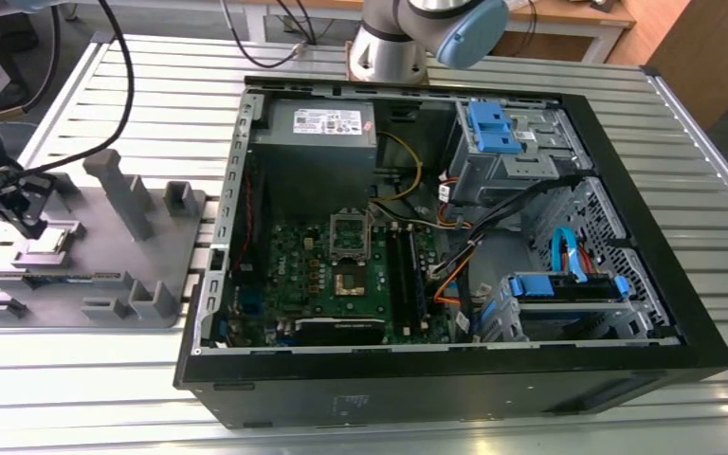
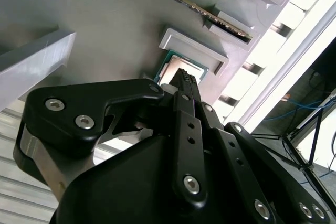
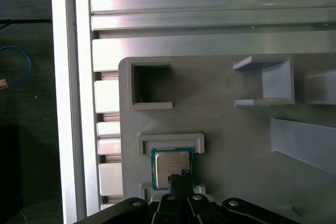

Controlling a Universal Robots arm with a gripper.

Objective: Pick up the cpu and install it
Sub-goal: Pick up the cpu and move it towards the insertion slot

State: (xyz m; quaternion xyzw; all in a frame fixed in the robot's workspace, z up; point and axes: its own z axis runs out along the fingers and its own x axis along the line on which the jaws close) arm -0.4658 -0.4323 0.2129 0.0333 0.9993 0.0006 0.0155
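Where one cpu (image 3: 168, 162) lies in grey fixture (image 3: 231, 145) pocket, one pincer (image 3: 178, 178) hangs over it, closed narrow

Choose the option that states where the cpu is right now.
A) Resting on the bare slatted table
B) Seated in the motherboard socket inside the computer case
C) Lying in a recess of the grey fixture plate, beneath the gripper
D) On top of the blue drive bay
C: in the first wrist view the cpu lies flat in a framed recess of the grey fixture plate, with the gripper directly over it.
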